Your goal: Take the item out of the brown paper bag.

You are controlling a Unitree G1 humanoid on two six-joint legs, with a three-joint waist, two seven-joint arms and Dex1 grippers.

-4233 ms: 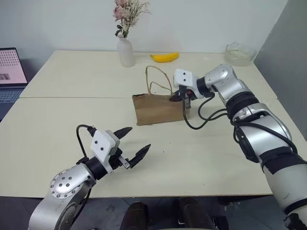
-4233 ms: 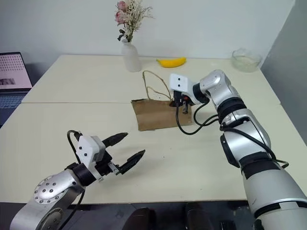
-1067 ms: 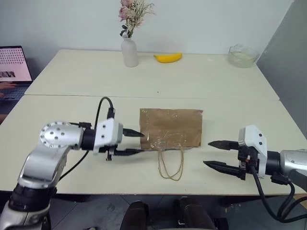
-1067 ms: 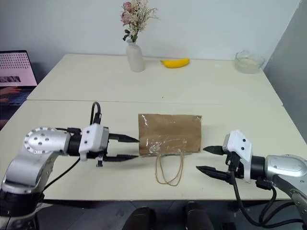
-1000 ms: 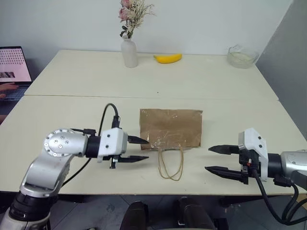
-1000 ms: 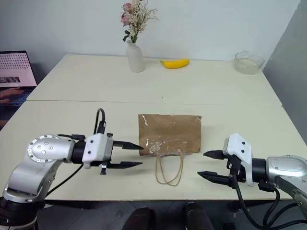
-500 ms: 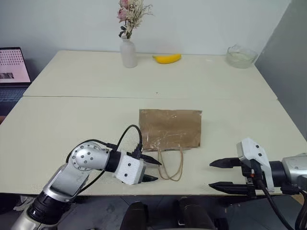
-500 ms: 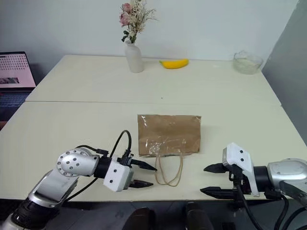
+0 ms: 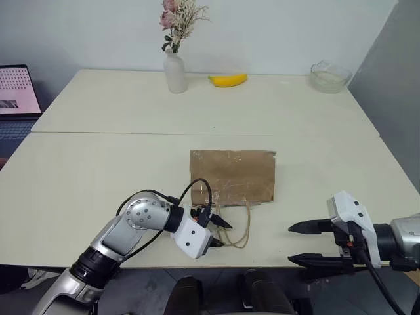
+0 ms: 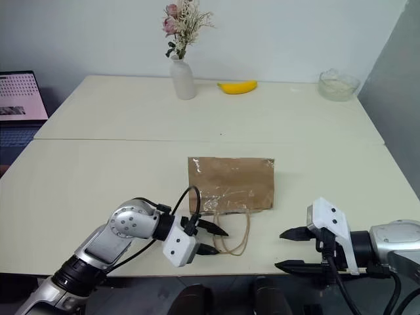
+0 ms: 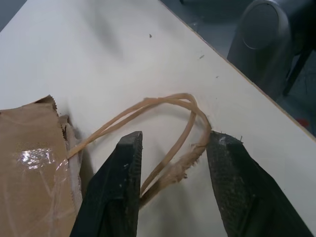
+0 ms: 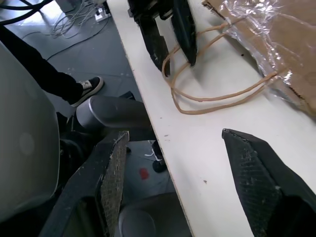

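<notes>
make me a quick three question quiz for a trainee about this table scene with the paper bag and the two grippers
1. True or false: the brown paper bag stands upright.
2. What lies between the left gripper fingers? A) banana B) cord handles C) vase
3. Name the yellow fruit beside the vase.

Key:
1. False; it lies flat on the table.
2. B, the cord handles, not yet pinched.
3. The banana.

The right gripper hangs open.

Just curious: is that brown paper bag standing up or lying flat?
Lying flat: the brown paper bag shows its broad side, its cord handles trailing on the table.
</notes>
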